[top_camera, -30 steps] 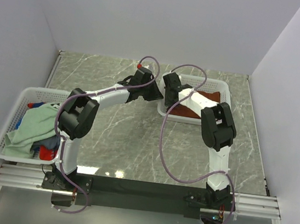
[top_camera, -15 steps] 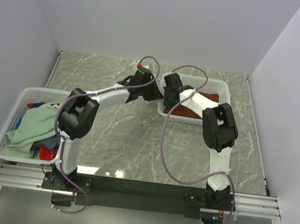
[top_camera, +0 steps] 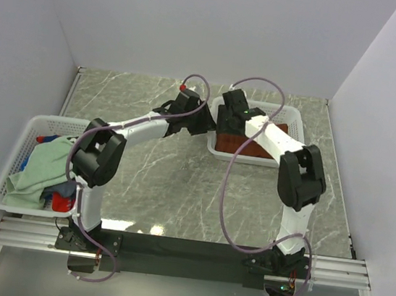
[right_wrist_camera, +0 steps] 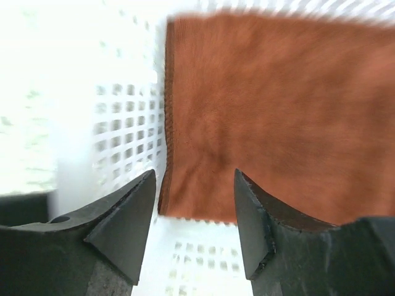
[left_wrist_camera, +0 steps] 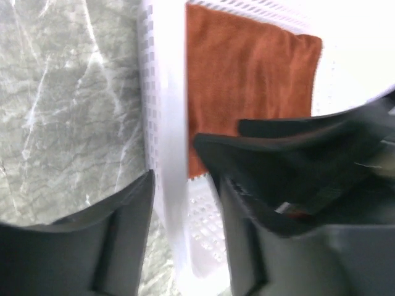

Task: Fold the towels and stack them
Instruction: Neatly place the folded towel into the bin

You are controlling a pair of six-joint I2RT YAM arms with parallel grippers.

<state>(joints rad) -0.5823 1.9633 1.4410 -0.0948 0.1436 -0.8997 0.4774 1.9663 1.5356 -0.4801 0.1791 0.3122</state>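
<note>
A rust-brown towel [top_camera: 262,146] lies flat in the white mesh basket [top_camera: 293,115] at the back right. My right gripper [top_camera: 228,129] hovers over the towel's left end, open, with the towel's corner [right_wrist_camera: 278,111] showing between and beyond its tips [right_wrist_camera: 194,176]; nothing is held. From the left, my left gripper [top_camera: 207,124] reaches the same basket. It is open, and its jaws [left_wrist_camera: 183,185] straddle the basket's left wall [left_wrist_camera: 163,123], with the brown towel [left_wrist_camera: 247,74] beyond. More towels, one mint-green [top_camera: 40,167], one red [top_camera: 61,203] and one blue [top_camera: 68,188], sit heaped in the left basket [top_camera: 16,140].
The two grippers are close together at the right basket's left wall. Grey marble tabletop [top_camera: 172,181] lies between the two baskets. White walls enclose the table on three sides. Purple cables loop above both arms.
The right gripper has opened and risen over the basket, with its elbow swinging right. The left gripper has opened wider around the basket wall.
</note>
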